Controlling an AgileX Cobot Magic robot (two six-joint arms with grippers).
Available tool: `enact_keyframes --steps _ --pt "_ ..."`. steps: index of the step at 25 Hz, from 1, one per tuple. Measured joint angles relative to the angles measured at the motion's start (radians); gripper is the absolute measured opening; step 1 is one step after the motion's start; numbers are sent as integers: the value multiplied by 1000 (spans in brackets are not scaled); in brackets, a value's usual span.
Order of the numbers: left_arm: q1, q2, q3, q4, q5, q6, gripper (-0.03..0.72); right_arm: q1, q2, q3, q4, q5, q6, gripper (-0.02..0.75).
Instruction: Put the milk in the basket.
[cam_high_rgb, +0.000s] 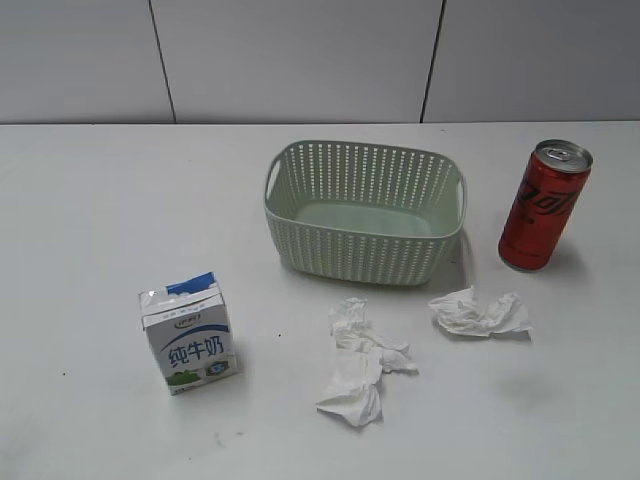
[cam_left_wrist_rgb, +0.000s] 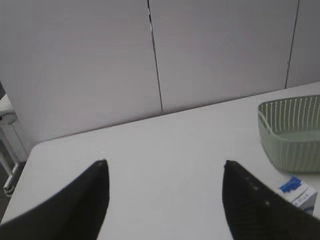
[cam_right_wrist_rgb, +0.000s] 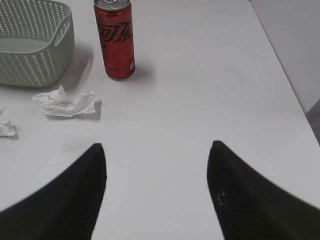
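Observation:
The milk (cam_high_rgb: 188, 334), a small white carton with a blue top, blue characters and a green patch, stands upright on the white table at the front left. Its top corner shows in the left wrist view (cam_left_wrist_rgb: 298, 191). The pale green lattice basket (cam_high_rgb: 365, 212) stands empty at the table's middle; it also shows in the left wrist view (cam_left_wrist_rgb: 292, 131) and the right wrist view (cam_right_wrist_rgb: 31, 45). My left gripper (cam_left_wrist_rgb: 165, 164) is open and empty, with the carton to its right. My right gripper (cam_right_wrist_rgb: 157, 146) is open and empty over bare table. Neither gripper shows in the exterior view.
A red can (cam_high_rgb: 543, 205) stands right of the basket, also in the right wrist view (cam_right_wrist_rgb: 115, 39). Two crumpled white tissues (cam_high_rgb: 362, 362) (cam_high_rgb: 480, 312) lie in front of the basket; both show in the right wrist view (cam_right_wrist_rgb: 65, 103). A grey panelled wall stands behind the table.

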Motion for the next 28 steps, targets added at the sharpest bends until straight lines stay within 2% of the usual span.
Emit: enact_keyframes --steps 3,6,10,15,17,20,25,28 --pt "0 114 -1 -53 -102 40 525 0 0 0 0 0 0 496" --pt "0 265 -14 -123 -127 118 525 0 0 0 0 0 0 496" --pt "0 458 -63 -289 -72 351 533 0 0 0 0 0 0 496" --pt "-9 734 -153 -479 89 635 601 0 0 0 0 0 0 497" --pt "-45 832 -196 -513 112 709 612 0 0 0 0 0 0 497" --pt "-160 956 -261 -510 117 765 615 0 0 0 0 0 0 497" --pt "-351 1165 -352 -405 114 782 615 0 0 0 0 0 0 496" --pt "-395 1292 -415 -370 110 782 613 0 0 0 0 0 0 496"
